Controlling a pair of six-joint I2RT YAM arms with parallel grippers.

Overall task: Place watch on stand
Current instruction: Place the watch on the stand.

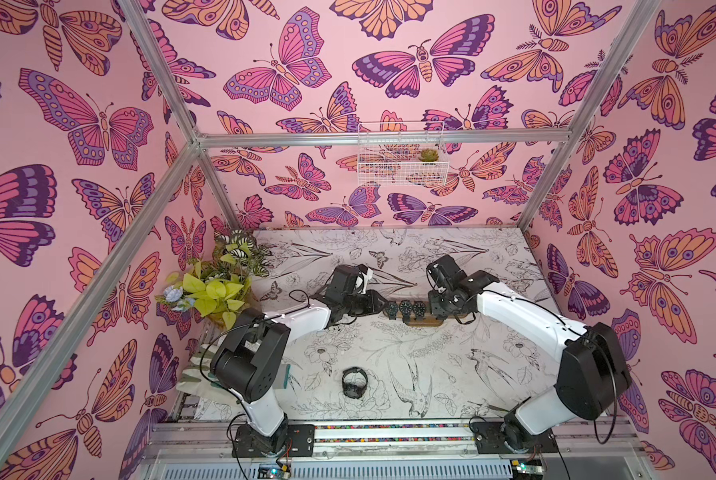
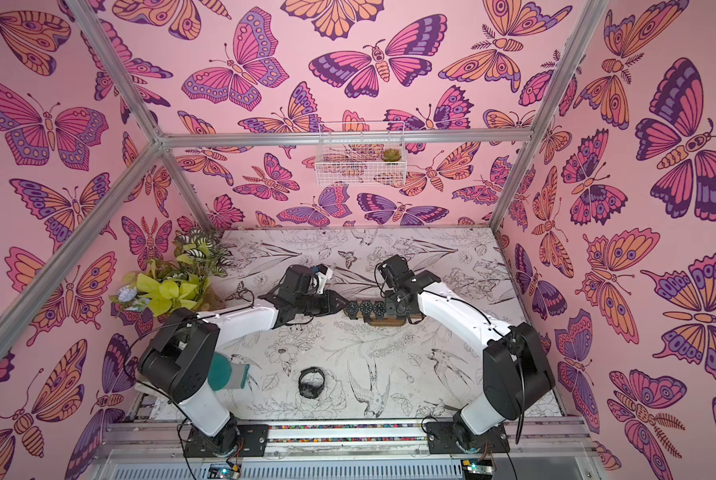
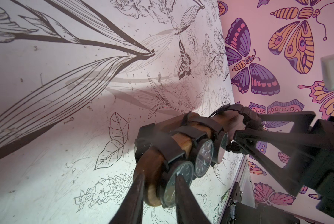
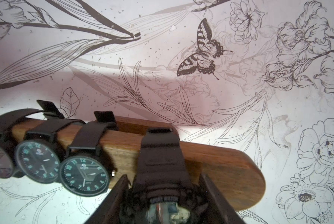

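The stand [image 1: 424, 321] is a brown wooden bar lying mid-table, carrying three black round-faced watches [image 1: 406, 307] side by side. My right gripper [image 4: 164, 176] is shut on a fourth black sport watch [image 4: 160, 155], whose strap loops over the bar [image 4: 220, 164] just right of the third watch. My left gripper [image 3: 159, 173] is closed across the stand's left end [image 3: 150, 174], with one finger behind the wood and the other finger [image 3: 183, 194] against the nearest watch's face. In both top views the two grippers sit at opposite ends of the row, the left gripper [image 1: 375, 306] and the right gripper [image 1: 437, 309].
Another black watch [image 1: 354, 382] lies loose on the table near the front. A leafy plant [image 1: 219, 286] fills the back-left corner. A teal and grey object [image 2: 231, 372] and a pale cloth [image 1: 198, 378] lie by the left arm's base. A wire basket [image 1: 402, 153] hangs on the back wall.
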